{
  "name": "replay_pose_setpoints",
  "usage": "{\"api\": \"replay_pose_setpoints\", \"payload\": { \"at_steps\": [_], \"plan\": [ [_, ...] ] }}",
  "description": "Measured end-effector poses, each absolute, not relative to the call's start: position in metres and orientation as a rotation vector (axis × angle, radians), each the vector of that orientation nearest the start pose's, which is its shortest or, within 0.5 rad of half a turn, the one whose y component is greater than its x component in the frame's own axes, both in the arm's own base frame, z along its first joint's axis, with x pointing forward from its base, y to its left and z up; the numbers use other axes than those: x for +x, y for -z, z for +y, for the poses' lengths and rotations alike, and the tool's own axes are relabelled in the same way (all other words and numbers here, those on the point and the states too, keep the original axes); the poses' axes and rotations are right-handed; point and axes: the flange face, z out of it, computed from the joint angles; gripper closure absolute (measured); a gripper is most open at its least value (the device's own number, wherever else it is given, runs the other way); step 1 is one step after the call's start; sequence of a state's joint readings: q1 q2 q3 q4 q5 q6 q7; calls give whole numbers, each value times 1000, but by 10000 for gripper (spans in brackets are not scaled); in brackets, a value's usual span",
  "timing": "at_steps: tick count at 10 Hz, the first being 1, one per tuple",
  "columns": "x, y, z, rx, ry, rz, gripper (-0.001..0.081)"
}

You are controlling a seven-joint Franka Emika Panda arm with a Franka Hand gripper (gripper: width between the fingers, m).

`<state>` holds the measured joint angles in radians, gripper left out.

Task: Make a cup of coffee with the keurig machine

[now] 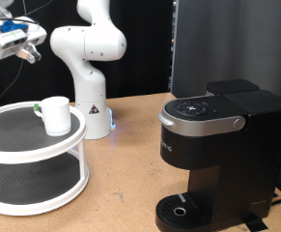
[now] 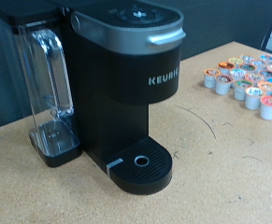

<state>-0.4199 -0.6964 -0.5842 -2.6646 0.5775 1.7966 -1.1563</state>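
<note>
The cup (image 1: 55,114), white with a greenish handle, stands upright on the top tier of a round white two-tier stand (image 1: 24,155) at the exterior view's left. The keurig machine (image 1: 217,145) stands at the exterior view's right with its silver-rimmed lid down and nothing on its drip base (image 1: 182,209). My gripper (image 1: 22,48) is high at the exterior view's top left, above and apart from the cup, with nothing seen in it. The wrist view shows the keurig machine (image 2: 126,84) from a distance, with its bare drip base (image 2: 140,166). No fingers show there.
The white arm base (image 1: 90,68) stands behind the stand. A clear water tank (image 2: 42,84) is fixed to the machine's side. Several coffee pods (image 2: 248,82) with coloured tops sit grouped on the wooden table (image 2: 220,177) beyond the machine.
</note>
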Motion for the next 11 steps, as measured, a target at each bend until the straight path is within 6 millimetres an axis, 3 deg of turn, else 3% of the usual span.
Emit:
{"api": "replay_pose_setpoints", "payload": {
  "at_steps": [11],
  "plan": [
    [202,-373,-243,-2383,782,-184,804]
  ]
}}
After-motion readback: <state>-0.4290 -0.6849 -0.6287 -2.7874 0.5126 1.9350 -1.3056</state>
